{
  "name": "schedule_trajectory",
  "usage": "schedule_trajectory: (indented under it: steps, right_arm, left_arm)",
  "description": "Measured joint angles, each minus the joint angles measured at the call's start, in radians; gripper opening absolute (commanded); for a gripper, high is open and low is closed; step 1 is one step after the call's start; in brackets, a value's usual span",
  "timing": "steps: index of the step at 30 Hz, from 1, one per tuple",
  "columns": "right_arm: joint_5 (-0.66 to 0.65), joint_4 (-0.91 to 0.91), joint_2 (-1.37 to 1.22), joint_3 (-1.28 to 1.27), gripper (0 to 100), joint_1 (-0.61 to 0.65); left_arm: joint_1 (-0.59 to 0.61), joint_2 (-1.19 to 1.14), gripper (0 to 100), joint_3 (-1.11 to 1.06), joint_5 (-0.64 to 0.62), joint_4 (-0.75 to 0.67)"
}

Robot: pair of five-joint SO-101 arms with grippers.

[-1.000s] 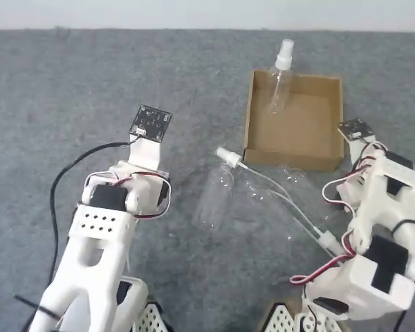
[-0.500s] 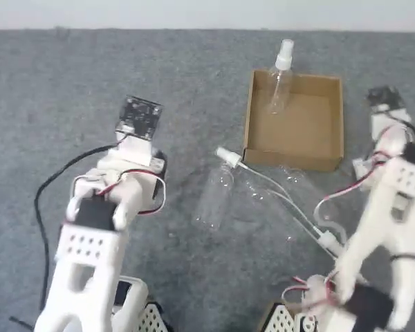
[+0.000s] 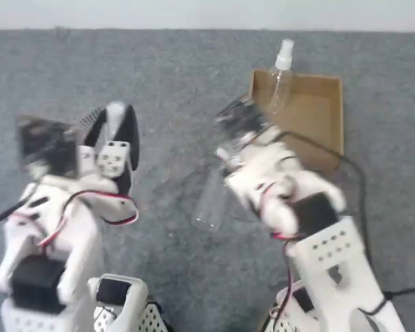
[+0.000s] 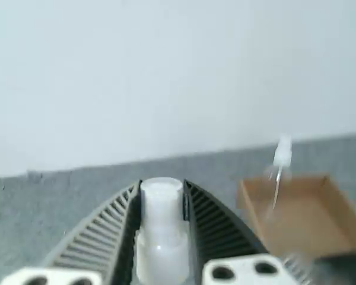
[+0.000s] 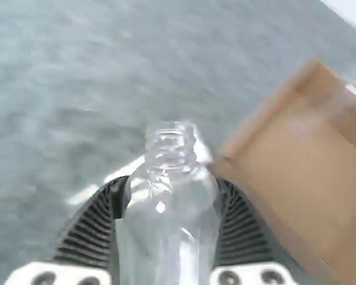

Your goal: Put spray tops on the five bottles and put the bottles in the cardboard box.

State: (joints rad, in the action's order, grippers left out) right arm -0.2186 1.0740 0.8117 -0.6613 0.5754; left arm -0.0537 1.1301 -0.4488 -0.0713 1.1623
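One capped bottle (image 3: 279, 77) sits in the cardboard box (image 3: 317, 111) (four to go, I judge); left gripper (image 4: 161, 189) clamps a spray top (image 4: 161, 237), right gripper (image 5: 171, 185) an uncapped bottle (image 5: 167, 228)

The setting looks like a robotics test bench in a lab or workshop; which of the two cannot be told. The table is covered edge to edge in grey felt-like matting (image 3: 173, 76) and backs onto a plain pale wall (image 4: 166, 71). Two white plastic arms, the left arm (image 3: 62, 235) and the right arm (image 3: 325, 242), stand side by side with loose red-and-white wires (image 3: 100, 207) exposed and a small bare circuit board (image 3: 41, 138) mounted near the wrist. A shallow open cardboard box (image 3: 315, 111) lies on the matting.
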Motion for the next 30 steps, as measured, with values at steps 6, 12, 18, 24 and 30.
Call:
schedule_trajectory:
  steps: [6, 12, 18, 24, 30]
  right_arm:
    - [0.054, -0.196, 0.000, -0.150, 0.6, 0.130]
    - [-0.017, -0.256, 0.000, -0.201, 0.6, 0.167]
    - [0.032, -0.394, 0.028, -0.292, 0.6, 0.198]
    - [0.055, -0.539, 0.141, -0.443, 0.6, 0.203]
    - [0.057, -0.545, 0.224, -0.480, 0.6, 0.207]
  left_arm:
    - [0.000, 0.018, 1, 0.072, -0.072, -0.104]
    - [0.000, 0.017, 1, 0.071, -0.160, -0.207]
    - [-0.002, -0.110, 1, 0.072, -0.215, -0.284]
    - [-0.002, -0.201, 1, 0.071, -0.227, -0.322]
    - [-0.028, -0.219, 1, 0.071, -0.255, -0.322]
